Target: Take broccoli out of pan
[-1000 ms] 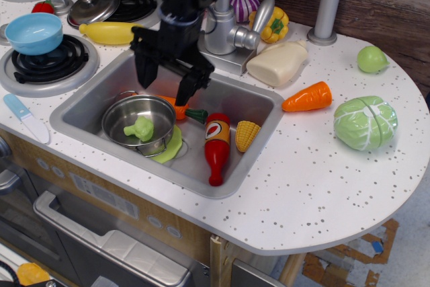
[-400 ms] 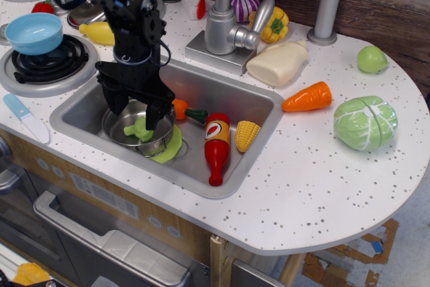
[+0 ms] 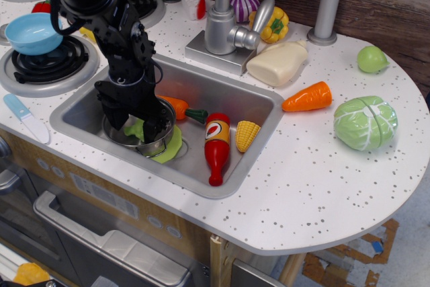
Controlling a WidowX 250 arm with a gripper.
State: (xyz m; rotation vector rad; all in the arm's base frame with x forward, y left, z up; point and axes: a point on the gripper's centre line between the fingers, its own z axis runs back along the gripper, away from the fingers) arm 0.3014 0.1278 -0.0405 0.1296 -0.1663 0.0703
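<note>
We see the broccoli (image 3: pixel 136 128) only as a sliver of light green inside the pan (image 3: pixel 159 144), mostly hidden by our gripper (image 3: pixel 134 124), which reaches down into the pan with a finger on either side of the floret. We cannot tell whether the fingers are pressing on it or merely standing beside it.

The pan sits at the left end of the steel sink (image 3: pixel 248 105), on top of a flat lime-green disc (image 3: pixel 172 150). Just beside it in the basin lie a small carrot (image 3: pixel 180 107), a red ketchup bottle (image 3: pixel 216 147) and a corn cob (image 3: pixel 246 135).

Around the sink spreads a white speckled countertop (image 3: pixel 322 186). On it to the right are an orange carrot (image 3: pixel 307 97), a pale green cabbage (image 3: pixel 365 122) and a small green fruit (image 3: pixel 371 59); behind the faucet (image 3: pixel 225 21) rest a cream squeeze bottle (image 3: pixel 277 62), a yellow pepper (image 3: pixel 274 25) and a purple onion (image 3: pixel 243 3). To the left, a light blue bowl (image 3: pixel 32 33) sits on a stove burner (image 3: pixel 40 65). A dark wood wall (image 3: pixel 390 5) backs the counter.
</note>
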